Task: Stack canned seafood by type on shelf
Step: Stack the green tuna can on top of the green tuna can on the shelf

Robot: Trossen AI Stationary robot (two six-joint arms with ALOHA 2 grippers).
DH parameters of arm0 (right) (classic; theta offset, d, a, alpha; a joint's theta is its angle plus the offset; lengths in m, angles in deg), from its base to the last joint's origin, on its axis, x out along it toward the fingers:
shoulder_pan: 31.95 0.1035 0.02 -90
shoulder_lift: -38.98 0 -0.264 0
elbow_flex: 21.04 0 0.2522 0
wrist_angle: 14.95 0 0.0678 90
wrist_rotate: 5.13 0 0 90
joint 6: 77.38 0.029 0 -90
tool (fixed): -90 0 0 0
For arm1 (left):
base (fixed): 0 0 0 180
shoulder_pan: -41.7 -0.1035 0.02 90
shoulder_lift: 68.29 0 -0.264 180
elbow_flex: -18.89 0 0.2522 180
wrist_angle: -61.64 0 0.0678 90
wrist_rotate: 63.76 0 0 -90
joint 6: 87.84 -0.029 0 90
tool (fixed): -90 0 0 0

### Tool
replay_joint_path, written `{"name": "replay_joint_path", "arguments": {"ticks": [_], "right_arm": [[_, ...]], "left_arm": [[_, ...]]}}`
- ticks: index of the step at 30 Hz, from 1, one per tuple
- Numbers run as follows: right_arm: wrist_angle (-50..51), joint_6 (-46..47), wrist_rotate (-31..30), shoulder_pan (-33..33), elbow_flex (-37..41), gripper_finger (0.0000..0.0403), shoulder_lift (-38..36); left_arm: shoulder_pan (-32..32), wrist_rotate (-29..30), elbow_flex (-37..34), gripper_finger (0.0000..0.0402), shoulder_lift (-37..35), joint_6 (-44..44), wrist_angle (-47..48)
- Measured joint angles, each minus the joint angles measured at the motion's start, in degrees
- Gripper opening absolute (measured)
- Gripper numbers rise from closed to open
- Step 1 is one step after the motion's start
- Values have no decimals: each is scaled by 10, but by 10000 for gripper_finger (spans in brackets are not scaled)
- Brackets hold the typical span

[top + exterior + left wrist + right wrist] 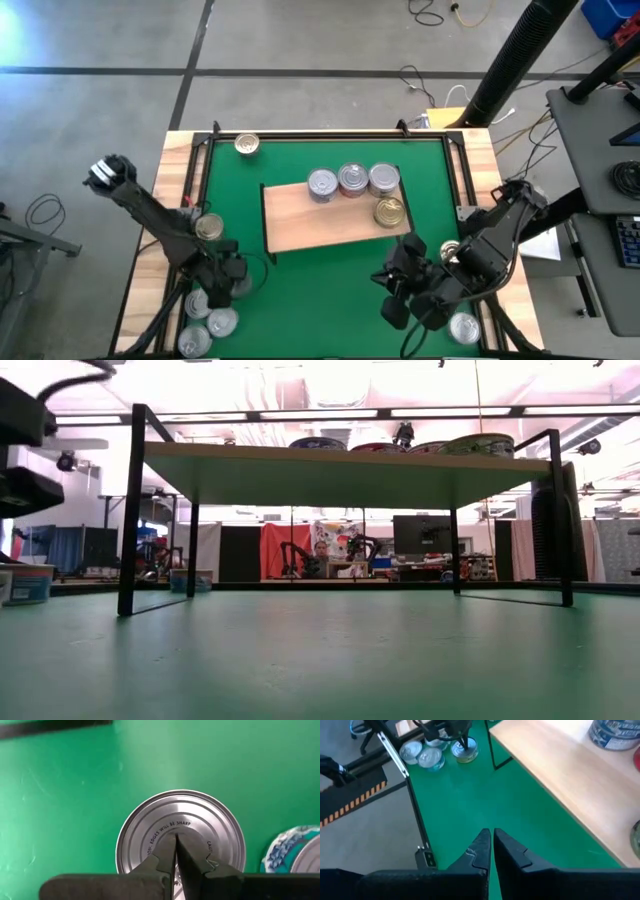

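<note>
L gripper: fingers together, over silver tin, near shelf
R gripper: fingers together, beside shelf

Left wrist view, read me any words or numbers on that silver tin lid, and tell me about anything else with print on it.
"...ION: EDGES WILL BE SHARP": embossed in an arc on the silver tin lid; the first word's start is cut off by the left gripper.
"CAUT...": a second embossed arc on the same lid, the rest hidden.
Blue-patterned tin at the edge: print too blurred to read.
Tins on the shelf in the high view: labels too small to read.
</note>
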Motion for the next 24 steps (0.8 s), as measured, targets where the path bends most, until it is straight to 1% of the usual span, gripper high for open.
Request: {"name": "replay_joint_path", "arguments": {"ticks": [5,12,16,20,24], "right_arm": [[0,5,0,15,17,13,0],[-6,43,2,36,68,13,0],[-40,38,6,51,103,13,1],[-101,30,11,67,129,16,1],[-154,19,9,81,142,40,0]], "left_arm": [[11,33,60,0,76,-8,4],[17,45,167,0,183,-73,3],[15,56,237,0,254,-127,-1],[0,74,303,0,316,-178,-8],[-28,74,361,0,362,-208,-17]]}}
